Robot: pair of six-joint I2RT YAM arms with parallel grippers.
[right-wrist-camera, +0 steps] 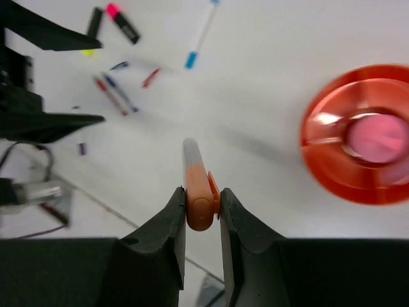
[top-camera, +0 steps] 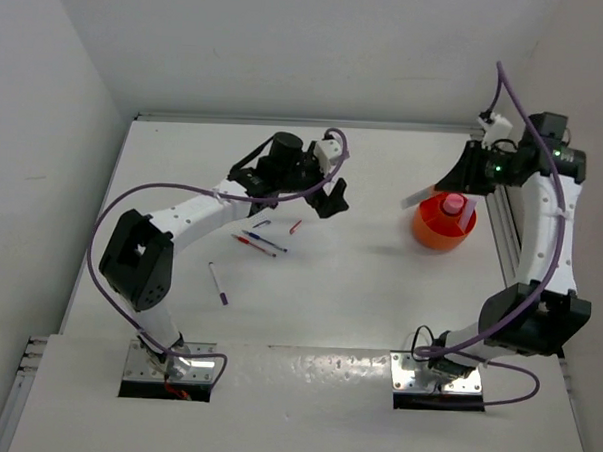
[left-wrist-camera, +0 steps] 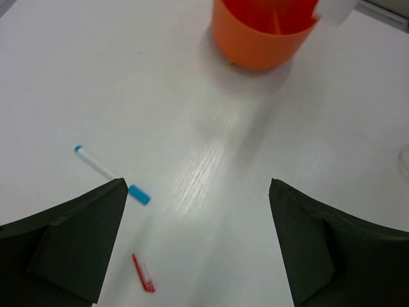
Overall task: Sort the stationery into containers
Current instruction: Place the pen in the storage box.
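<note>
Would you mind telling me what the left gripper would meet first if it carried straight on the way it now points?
Most likely the bare table: the left gripper, jaws open, aims at it. The orange bowl lies further ahead, though depth is unclear.

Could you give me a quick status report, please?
Left gripper open, empty. Right gripper shut on orange-grey marker, beside orange bowl. Pens loose near left gripper. Nothing blocking.

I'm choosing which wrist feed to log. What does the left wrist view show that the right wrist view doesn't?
Left wrist only: the outer wall of the orange bowl. Right wrist only: an orange-grey marker pinched between the right fingers, the pink-capped bottle in the bowl, a pink marker. Both: the bowl, the blue-capped pen, a small red piece.
</note>
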